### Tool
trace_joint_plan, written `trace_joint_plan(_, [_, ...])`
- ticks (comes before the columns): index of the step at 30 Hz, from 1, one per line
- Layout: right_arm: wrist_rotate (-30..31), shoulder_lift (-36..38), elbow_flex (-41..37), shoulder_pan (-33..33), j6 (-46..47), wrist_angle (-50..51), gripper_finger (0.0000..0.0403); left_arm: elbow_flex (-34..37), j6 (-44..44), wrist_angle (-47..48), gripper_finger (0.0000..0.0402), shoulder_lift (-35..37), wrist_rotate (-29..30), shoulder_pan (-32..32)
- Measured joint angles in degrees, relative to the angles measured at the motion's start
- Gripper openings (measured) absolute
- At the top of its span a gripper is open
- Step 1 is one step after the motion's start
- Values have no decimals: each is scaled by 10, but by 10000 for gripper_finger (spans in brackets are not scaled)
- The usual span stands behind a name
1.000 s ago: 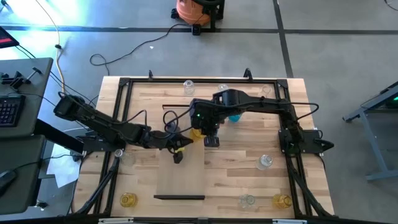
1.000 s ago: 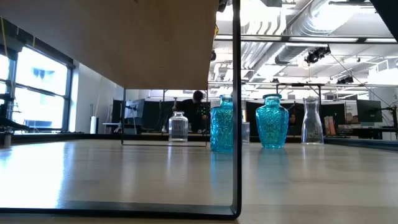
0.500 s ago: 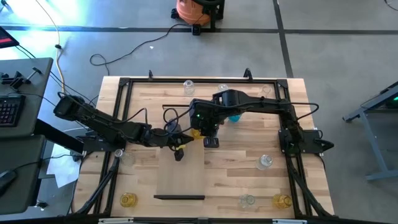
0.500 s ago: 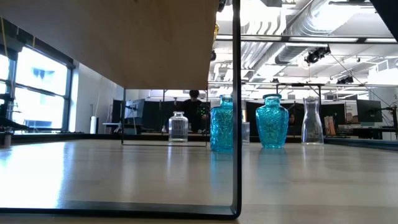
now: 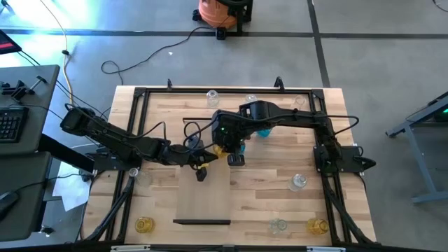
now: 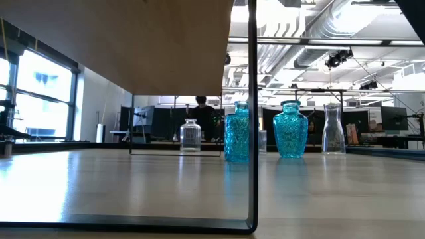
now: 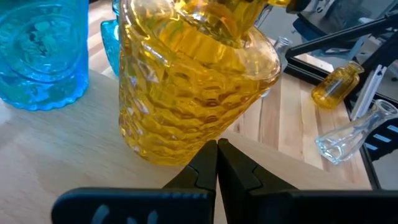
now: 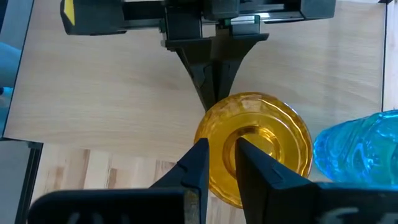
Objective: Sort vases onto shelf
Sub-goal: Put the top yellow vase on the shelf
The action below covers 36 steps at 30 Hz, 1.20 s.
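gripping yellow vase [image 8: 255, 146] rim, right gripper [image 8: 217, 171]

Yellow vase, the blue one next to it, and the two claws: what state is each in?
yellow vase: tilted, gripped at its top from above.
blue vase: upright, untouched.
right gripper: part open on the yellow vase's top.
left gripper: shut, tips against the yellow vase's base.

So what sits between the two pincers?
A yellow vase: right pincer grips its neck from above, the shut left pincer touches its side. Right wrist view.
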State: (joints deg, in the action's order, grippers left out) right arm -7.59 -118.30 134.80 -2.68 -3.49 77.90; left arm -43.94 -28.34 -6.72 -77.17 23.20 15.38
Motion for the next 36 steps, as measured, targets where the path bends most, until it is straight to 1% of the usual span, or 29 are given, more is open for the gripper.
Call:
trace_joint_plan(10, [0,0,0,0,-1,-3,46,0,-21,2,5,0,-2,16])
trace_joint_plan(18, [0,0,0,0,-6,-19,48,0,-21,17,5,0,0,15])
trace_joint_plan(28, [14,11,2,0,-11,-19,53,0,-21,38,5,0,23,15])
trace_joint_plan(32, [13,22,2,0,6,-18,53,0,-29,39,5,0,23,15])
trace_joint_plan(36, [0,37,2,-5,27,-7,49,0,-30,40,5,3,16,15])
